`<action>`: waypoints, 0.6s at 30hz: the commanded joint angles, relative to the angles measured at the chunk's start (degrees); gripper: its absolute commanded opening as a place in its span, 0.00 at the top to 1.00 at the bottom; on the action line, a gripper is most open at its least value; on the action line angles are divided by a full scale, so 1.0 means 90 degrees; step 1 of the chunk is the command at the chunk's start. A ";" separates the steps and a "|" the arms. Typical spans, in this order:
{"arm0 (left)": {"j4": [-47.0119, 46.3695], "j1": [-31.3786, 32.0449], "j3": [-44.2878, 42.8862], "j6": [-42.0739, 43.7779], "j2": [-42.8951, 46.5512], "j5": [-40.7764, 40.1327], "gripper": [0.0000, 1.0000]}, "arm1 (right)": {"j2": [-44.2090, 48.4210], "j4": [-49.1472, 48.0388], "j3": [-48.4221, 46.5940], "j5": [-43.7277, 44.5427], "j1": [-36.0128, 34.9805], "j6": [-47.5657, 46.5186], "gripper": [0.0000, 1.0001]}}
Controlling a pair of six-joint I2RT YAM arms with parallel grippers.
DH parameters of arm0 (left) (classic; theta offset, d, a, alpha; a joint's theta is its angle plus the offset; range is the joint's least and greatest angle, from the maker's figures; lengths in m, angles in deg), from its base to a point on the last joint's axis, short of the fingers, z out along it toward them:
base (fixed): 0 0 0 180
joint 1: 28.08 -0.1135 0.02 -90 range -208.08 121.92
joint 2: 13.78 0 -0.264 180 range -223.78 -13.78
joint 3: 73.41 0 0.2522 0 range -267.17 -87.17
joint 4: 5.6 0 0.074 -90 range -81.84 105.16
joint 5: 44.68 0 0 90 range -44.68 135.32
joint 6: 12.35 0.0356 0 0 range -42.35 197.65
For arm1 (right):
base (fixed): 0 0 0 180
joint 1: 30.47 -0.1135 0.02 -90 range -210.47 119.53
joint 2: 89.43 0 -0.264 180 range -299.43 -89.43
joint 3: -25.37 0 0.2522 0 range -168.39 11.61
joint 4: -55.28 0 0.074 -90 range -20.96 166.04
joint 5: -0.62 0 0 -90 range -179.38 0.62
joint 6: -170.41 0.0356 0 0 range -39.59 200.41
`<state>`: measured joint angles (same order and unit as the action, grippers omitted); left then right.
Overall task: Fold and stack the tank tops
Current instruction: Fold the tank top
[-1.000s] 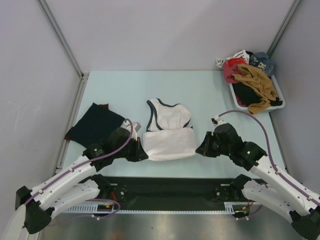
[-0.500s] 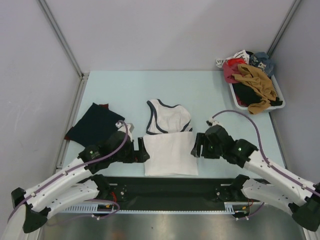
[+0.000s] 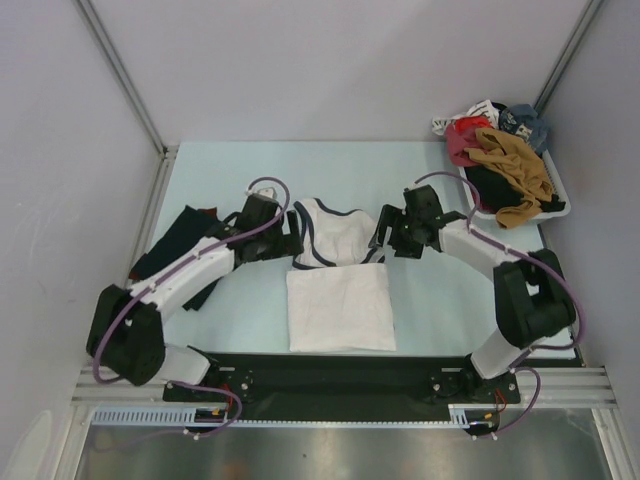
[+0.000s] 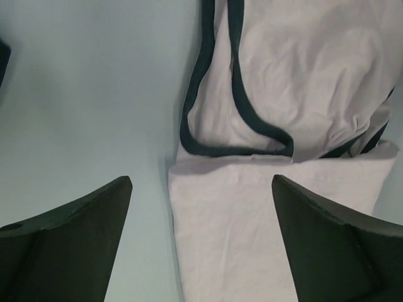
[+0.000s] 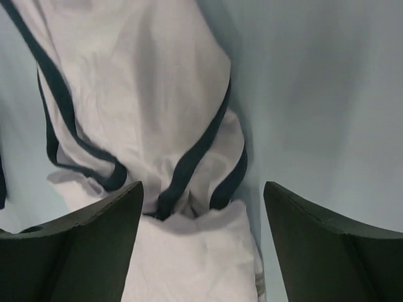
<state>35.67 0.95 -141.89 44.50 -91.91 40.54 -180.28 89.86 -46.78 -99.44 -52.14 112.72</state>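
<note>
**Item 1: white tank top point(image 3: 338, 300).** Navy trim. It lies at the centre of the worktop point(image 3: 230, 170). The near half is a flat, doubled rectangle with its edge towards the arm bases. The far half, with straps and neckline, lies rumpled just beyond it. A second ago the near part was held stretched between the two claws; it is now spread flat and reaches nearer.

**Item 2: dark navy tank top point(image 3: 172, 240).** It lies folded at the left of the worktop, apart from the white one and in the same place as before. The left arm now crosses over it and hides part of it.

**Item 3: left claw point(image 4: 201, 181).** The jaws are wide with nothing in them. A second ago it was closed at the near left corner of the white top. It has since let go and moved far, and hangs over the left strap where the trim meets the folded edge.

**Item 4: right claw point(image 5: 203, 185).** The jaws are wide with nothing held. It was earlier closed at the near right corner and has moved far, to the right side of the strap end.

**Item 5: basket point(image 3: 562, 197).** It stands at the far right corner, heaped with mixed clothes point(image 3: 505, 160), and is unchanged.
</note>
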 commanded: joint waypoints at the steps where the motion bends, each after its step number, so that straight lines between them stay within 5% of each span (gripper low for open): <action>1: -0.0907 -0.0286 -0.0763 0.0314 -0.0895 0.0481 0.02 | -0.0617 -0.0925 -0.0416 -0.0736 0.0347 0.0119 0.17; 10: -0.1240 -0.0755 -0.2248 0.0187 -0.3279 0.1370 0.16 | -0.2141 -0.2126 -0.0923 -0.1820 0.0630 0.0657 0.25; 18: -0.1367 -0.1185 -0.3538 -0.0038 -0.4861 0.1809 0.40 | -0.3362 -0.2841 -0.1919 -0.2193 0.0747 0.0980 0.50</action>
<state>24.98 -7.50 -168.99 44.78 -131.95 54.46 -207.47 67.67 -59.92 -118.39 -46.00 120.70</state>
